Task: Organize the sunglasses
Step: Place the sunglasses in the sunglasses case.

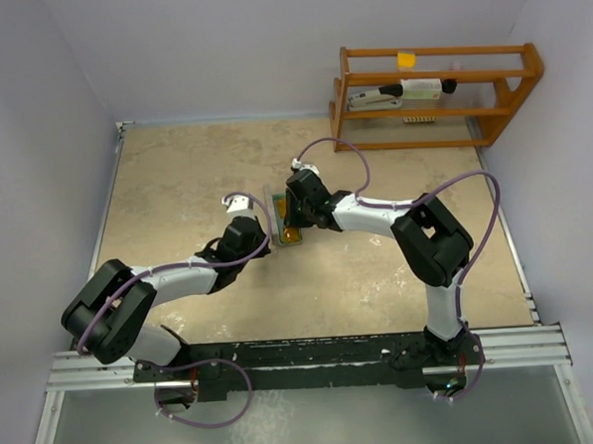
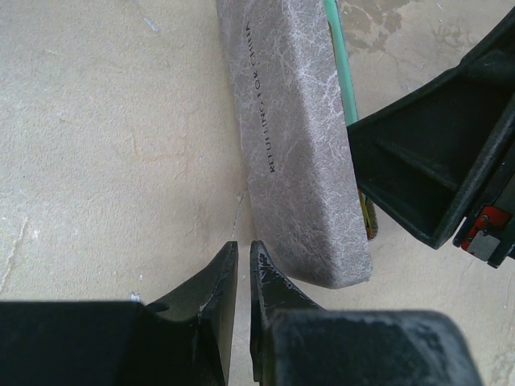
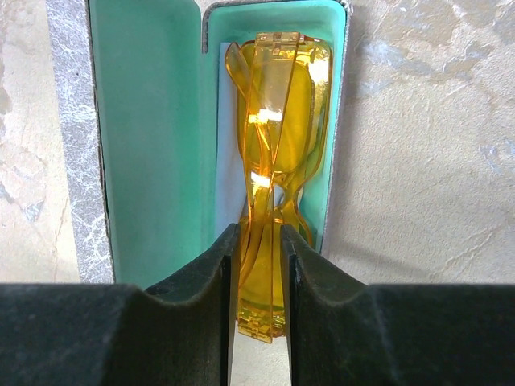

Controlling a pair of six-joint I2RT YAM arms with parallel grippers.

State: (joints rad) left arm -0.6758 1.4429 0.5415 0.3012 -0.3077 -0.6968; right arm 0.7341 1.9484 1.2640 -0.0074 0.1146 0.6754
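Observation:
The orange sunglasses (image 3: pixel 278 145) lie folded in the bottom half of the open grey case (image 3: pixel 72 137), on its green lining (image 3: pixel 153 137). Their near end sticks out over the case's edge. My right gripper (image 3: pixel 259 241) straddles that near end, its jaws slightly apart, with a thin gap beside the frame. From above, the right gripper (image 1: pixel 295 225) sits over the sunglasses (image 1: pixel 291 236) and the case (image 1: pixel 275 213). My left gripper (image 2: pixel 244 253) is shut on nothing, its tips beside the near corner of the raised grey lid (image 2: pixel 298 137).
A pale blue cloth (image 3: pixel 228 161) shows under the sunglasses in the case. A wooden rack (image 1: pixel 429 91) with small items stands at the back right. Walls enclose the beige table (image 1: pixel 175 179) on the left, back and right.

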